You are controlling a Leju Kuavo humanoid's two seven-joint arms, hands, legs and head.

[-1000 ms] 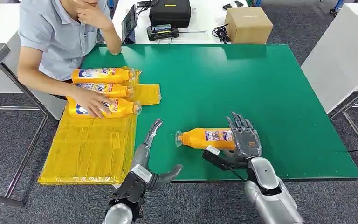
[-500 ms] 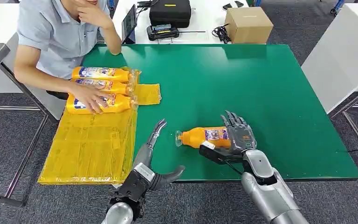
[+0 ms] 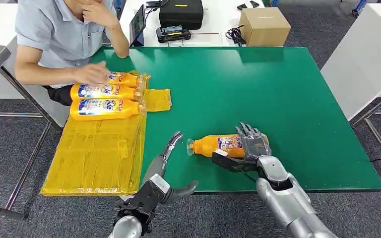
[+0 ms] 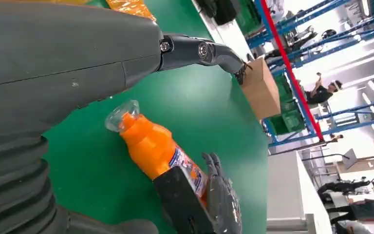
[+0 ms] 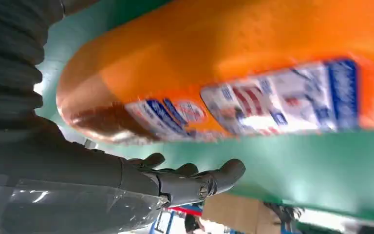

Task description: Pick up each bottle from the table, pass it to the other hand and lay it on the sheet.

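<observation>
Orange bottle lying on its side near the front edge of the green table, cap toward the left. Right hand at its base end, thumb on the near side, fingers on the far side; firm grip or not, cannot tell. Left hand just beside the cap, fingers spread, holding nothing. Yellow sheet over the table's left edge with three bottles at its far end, a person's hand on them.
</observation>
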